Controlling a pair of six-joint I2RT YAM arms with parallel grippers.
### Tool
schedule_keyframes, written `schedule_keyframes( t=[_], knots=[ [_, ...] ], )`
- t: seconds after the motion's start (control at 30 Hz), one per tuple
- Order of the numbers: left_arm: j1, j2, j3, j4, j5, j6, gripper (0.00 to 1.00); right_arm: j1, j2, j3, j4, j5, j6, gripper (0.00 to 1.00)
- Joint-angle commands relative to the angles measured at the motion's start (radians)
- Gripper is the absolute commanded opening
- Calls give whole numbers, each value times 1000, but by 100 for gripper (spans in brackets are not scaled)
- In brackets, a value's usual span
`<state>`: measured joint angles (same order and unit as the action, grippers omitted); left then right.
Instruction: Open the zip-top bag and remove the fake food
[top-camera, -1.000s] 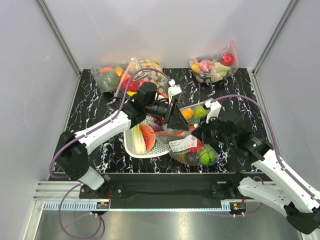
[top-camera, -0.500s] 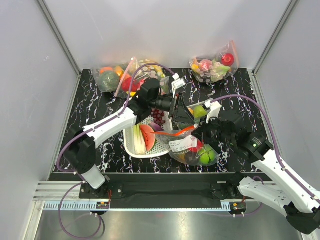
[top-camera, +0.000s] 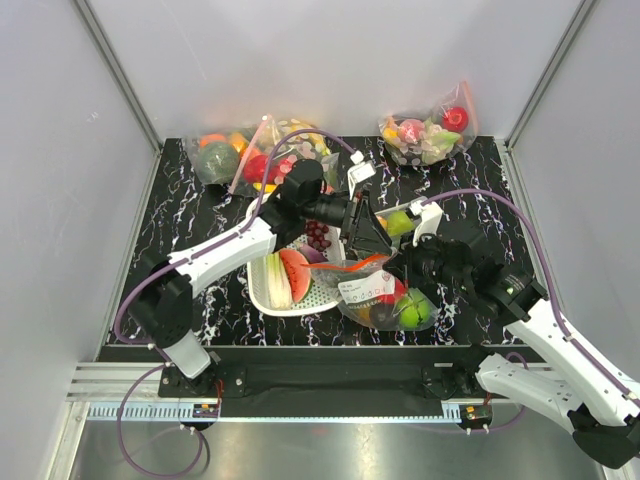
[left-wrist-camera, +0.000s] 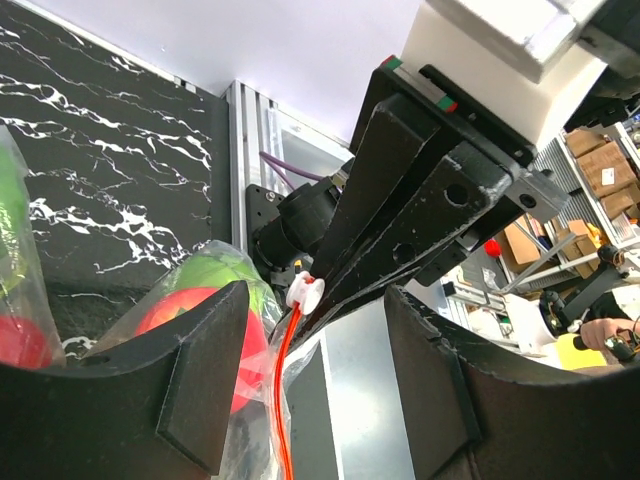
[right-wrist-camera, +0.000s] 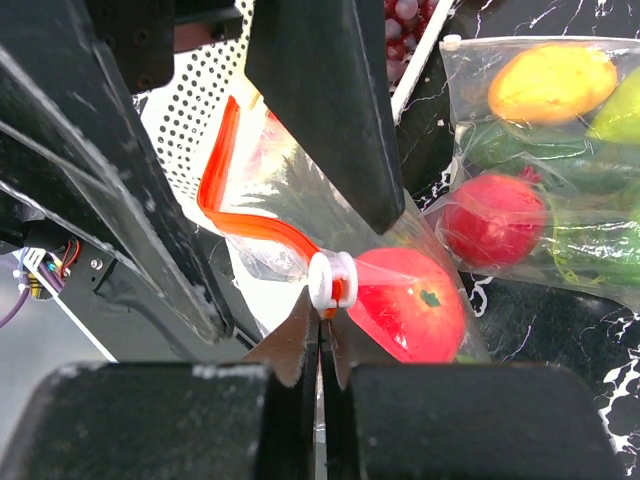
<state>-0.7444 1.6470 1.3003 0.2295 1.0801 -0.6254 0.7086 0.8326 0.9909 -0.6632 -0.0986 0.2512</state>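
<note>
Left hand (left-wrist-camera: 315, 305) first: its fingers (left-wrist-camera: 205, 375) stand apart, holding nothing, and the orange zip strip (left-wrist-camera: 283, 385) of the zip-top bag (top-camera: 385, 300) runs right through the gap without touching either side. Just beyond its tips sits the white slider (right-wrist-camera: 332, 280), and that's tight company. If this hand closes where it is, it could catch the slider or knock the other hand's fingertips instead of taking one lip of the bag.

The bag hangs slack between the two hands, its body resting on the desk (top-camera: 190, 220). The red fruit (right-wrist-camera: 410, 305) is pressed up close behind the slider and the green fruit (left-wrist-camera: 215, 268) sits just past it. The fruit is crowding the mouth, so a quick pull may drag the whole bag rather than part the zip.

Over to the right hand (right-wrist-camera: 322, 335): fingers pressed tightly together on the bag's edge, right at the slider. It's a thin pinch on slick, crinkly plastic. A tug from the left could slip it free, and the bag would flop towards the white basket (top-camera: 262, 295) beside the left hand. Off to this hand's right lies another bag (right-wrist-camera: 540, 150), close enough to get snagged.
</note>
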Motion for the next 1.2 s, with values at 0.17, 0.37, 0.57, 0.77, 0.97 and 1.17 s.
schedule_keyframes(
  t=[0.17,0.37,0.57,0.77,0.97,1.17],
  knots=[
    [-27,23,22,5,18,39,61,-8,10,45,10,-3,-4,0],
    [-27,31,25,-7,18,46,49,-8,7,43,10,0,-4,0],
    [-27,40,24,4,23,35,38,-9,-3,43,1,10,-4,0],
    [-29,45,24,31,32,16,30,-11,-10,45,-7,11,0,0],
    [-32,45,19,65,41,-2,14,-11,-12,45,-10,13,-3,0],
    [-35,39,8,94,49,-16,0,-12,-15,48,-15,19,-7,0]
  ],
)
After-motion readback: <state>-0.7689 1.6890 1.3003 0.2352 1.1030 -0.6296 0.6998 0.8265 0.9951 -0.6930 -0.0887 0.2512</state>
